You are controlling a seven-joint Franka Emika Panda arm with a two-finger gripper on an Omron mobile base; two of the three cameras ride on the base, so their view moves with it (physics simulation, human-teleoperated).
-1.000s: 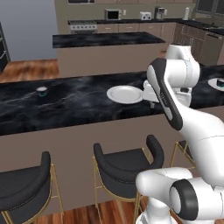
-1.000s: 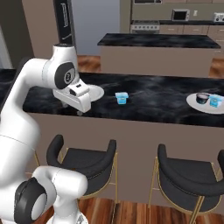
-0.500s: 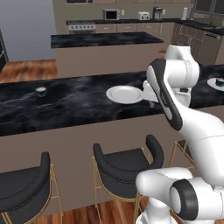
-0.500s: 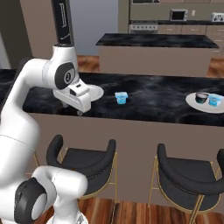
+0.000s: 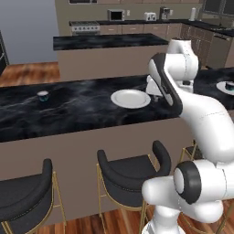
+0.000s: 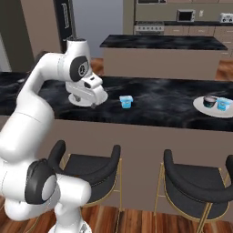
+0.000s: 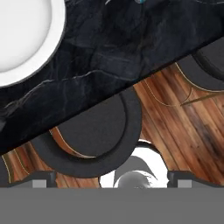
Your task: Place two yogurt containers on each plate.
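Observation:
An empty white plate (image 5: 130, 98) lies on the black counter, and its rim (image 7: 26, 43) fills the top left of the hand view. My gripper (image 6: 91, 98) hovers in front of that plate, near the counter's front edge, open and holding nothing, with its fingertips (image 7: 43, 178) wide apart. A light blue yogurt container (image 6: 126, 101) stands on the counter just right of it. A dark yogurt container (image 5: 43, 96) stands alone far to the left. A second plate (image 6: 207, 109) at the right holds a dark cup (image 6: 209, 101) and a light blue cup (image 6: 222, 103).
Black bar stools (image 6: 88, 168) (image 6: 200, 186) stand along the counter's front, over a wooden floor. A second dark-topped island (image 5: 107, 42) lies behind, with cabinets and a microwave (image 5: 115, 15) along the back wall.
The hand has edged slightly forward toward the near plate. Its jaws stay open and the cups and plates have not moved.

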